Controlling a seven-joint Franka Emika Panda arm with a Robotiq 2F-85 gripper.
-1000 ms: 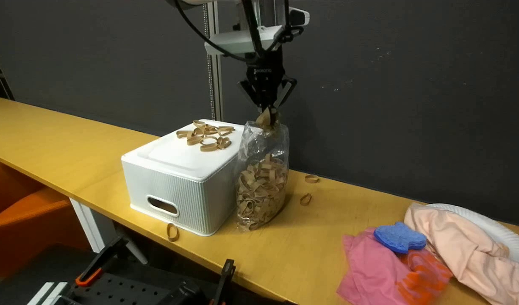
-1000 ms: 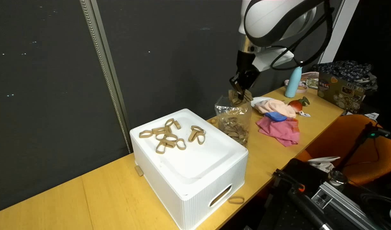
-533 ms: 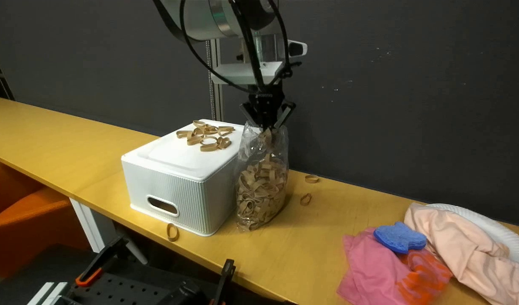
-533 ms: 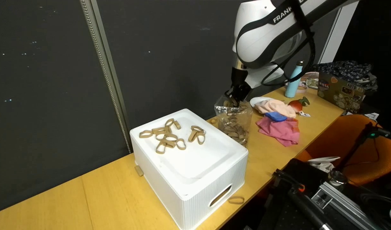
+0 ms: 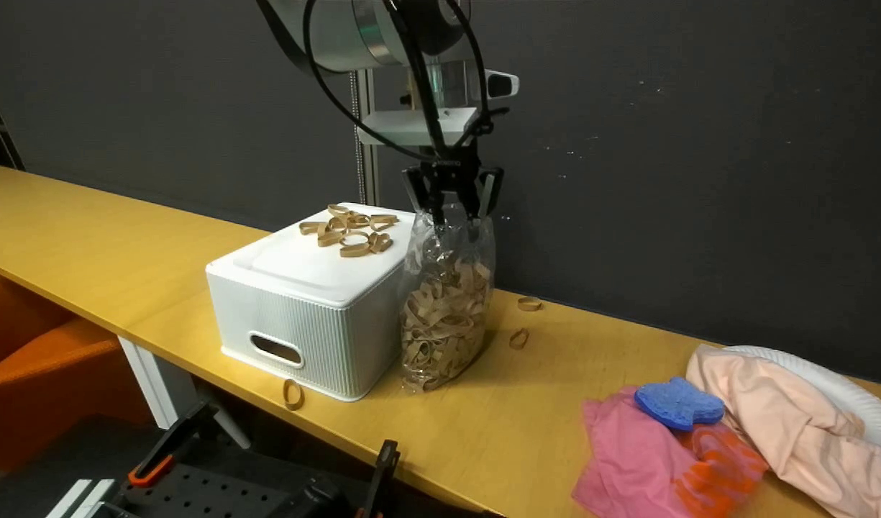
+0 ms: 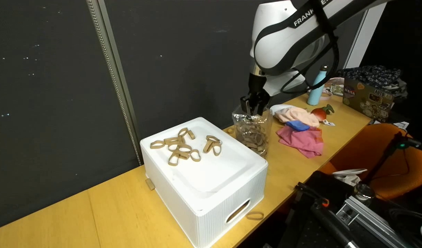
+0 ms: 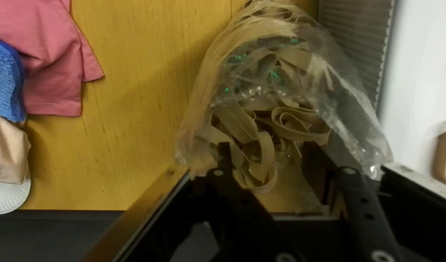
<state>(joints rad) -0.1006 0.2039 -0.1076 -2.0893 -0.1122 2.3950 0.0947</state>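
My gripper [image 5: 455, 220] points down with its fingers spread open in the mouth of a clear plastic bag [image 5: 440, 248]. It also shows in an exterior view [image 6: 254, 109]. The bag stands upright on the table, partly filled with tan rubber bands [image 5: 444, 324]. In the wrist view both fingers [image 7: 267, 147] are apart, inside the bag's rim [image 7: 357, 120]. Loose bands [image 7: 266, 160] lie between and below the fingertips, and nothing is gripped. A white ribbed box [image 5: 282, 309] stands beside the bag, with several tan bands [image 6: 183, 148] on its top.
Loose bands lie on the table near the bag [image 5: 529, 304] and at the box's front corner [image 5: 293, 395]. A blue sponge [image 5: 677, 403], pink cloth [image 5: 620, 446], peach cloth [image 5: 785, 403] and white plate [image 5: 843, 381] lie nearby. A blue bottle [image 6: 317, 88] stands farther off. A dark wall [image 5: 663, 180] rises behind.
My gripper came down from above the bag into its mouth, then its fingers opened. The clump of bands it held dropped onto the bands in the bag.
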